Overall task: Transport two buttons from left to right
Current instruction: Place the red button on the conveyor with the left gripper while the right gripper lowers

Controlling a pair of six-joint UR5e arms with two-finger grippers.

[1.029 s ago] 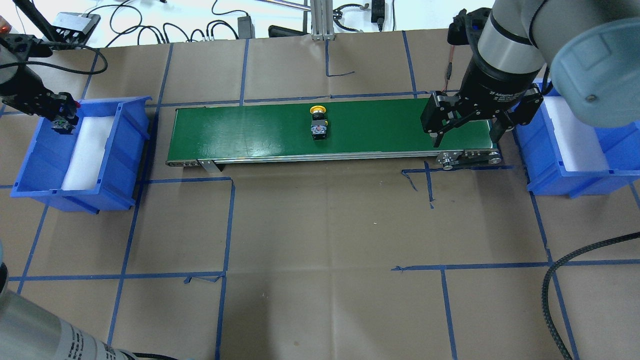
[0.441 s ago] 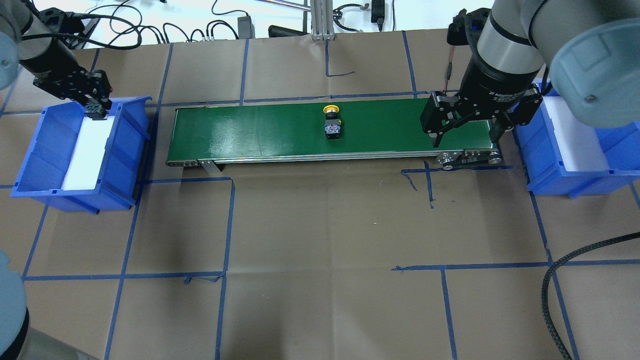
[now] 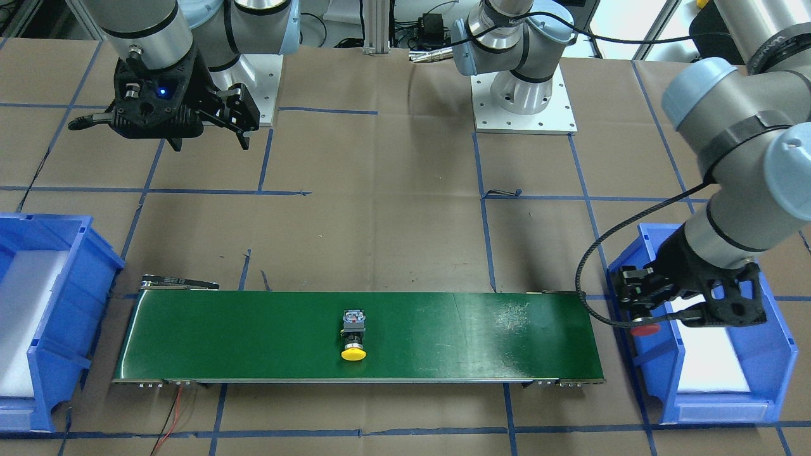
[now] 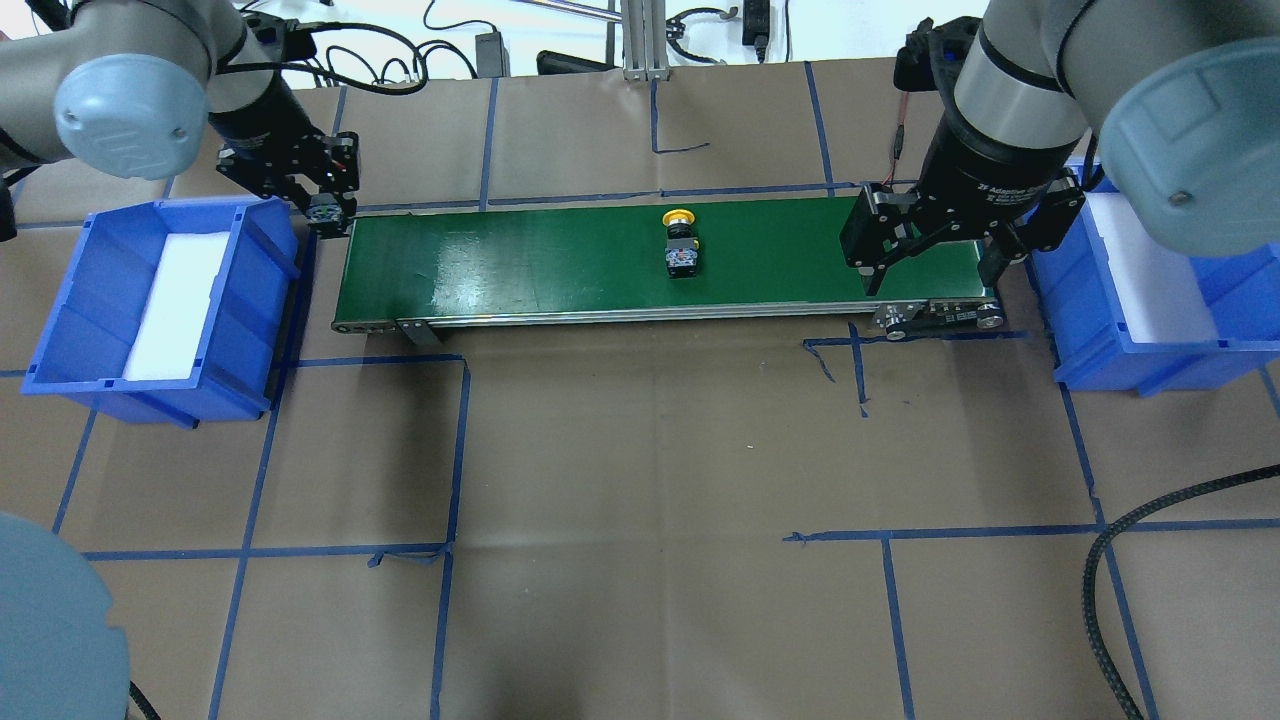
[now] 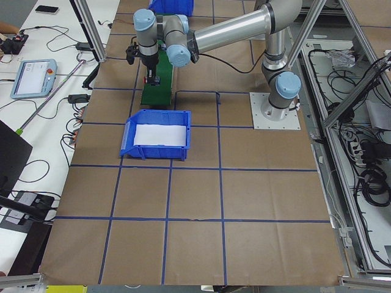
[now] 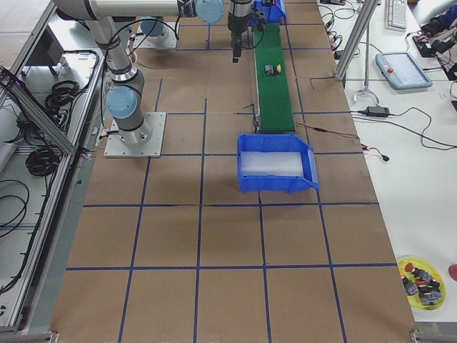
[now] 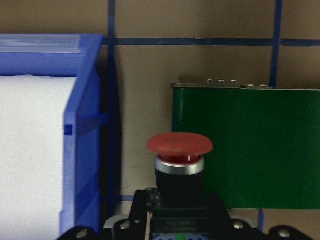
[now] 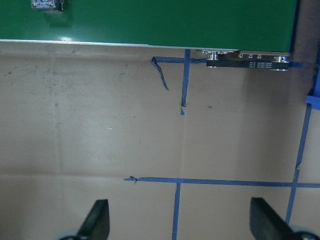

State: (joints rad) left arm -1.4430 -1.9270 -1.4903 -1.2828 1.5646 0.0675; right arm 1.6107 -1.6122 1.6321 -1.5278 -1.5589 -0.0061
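Now the red button (image 7: 180,145) has been carried just beside the belt (image 4: 500,260), at its left end, clamped by its stiff, probably light body in the left pincer (image 4: 325,213); right pincer (image 4: 932,280) is held wide open, empty.

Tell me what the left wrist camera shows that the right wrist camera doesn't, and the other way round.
Left wrist only: the red button, gripped close up, beside a blue bin with white foam. Right wrist only: the right gripper, jaws wide apart above bare paper, the belt's pulley end, and a sliver of a second button. Both: the green conveyor belt and blue tape lines.
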